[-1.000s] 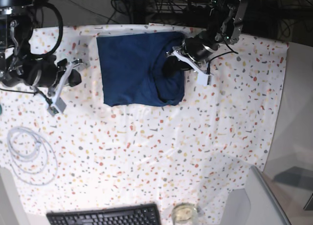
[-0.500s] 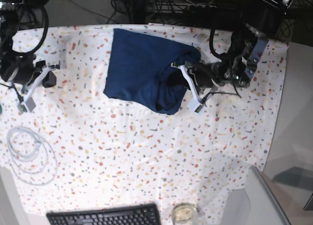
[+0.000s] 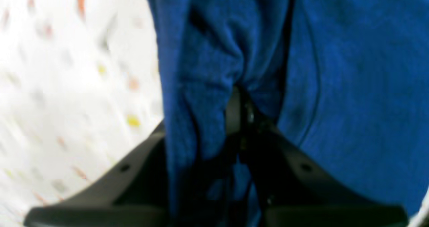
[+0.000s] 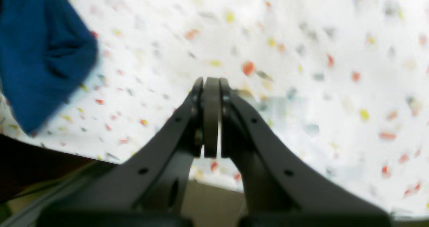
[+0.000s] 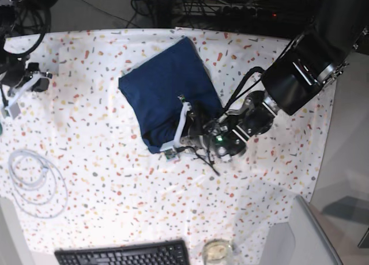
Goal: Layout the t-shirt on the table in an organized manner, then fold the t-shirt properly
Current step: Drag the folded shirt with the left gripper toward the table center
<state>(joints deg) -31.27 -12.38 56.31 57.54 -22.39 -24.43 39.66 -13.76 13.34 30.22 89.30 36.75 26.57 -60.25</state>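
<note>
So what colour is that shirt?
Plain dark navy blue t-shirt, no print; clearest in the base view.

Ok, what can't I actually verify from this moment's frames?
- Left gripper: left wrist view, bunched t-shirt covers the fingertips; pinch depth unclear.
- T-shirt's folded layers: base view, own top layer hides sleeves and collar.
- Right gripper: base view, too small; the right wrist view shows it shut and empty over the blurred table.
</note>
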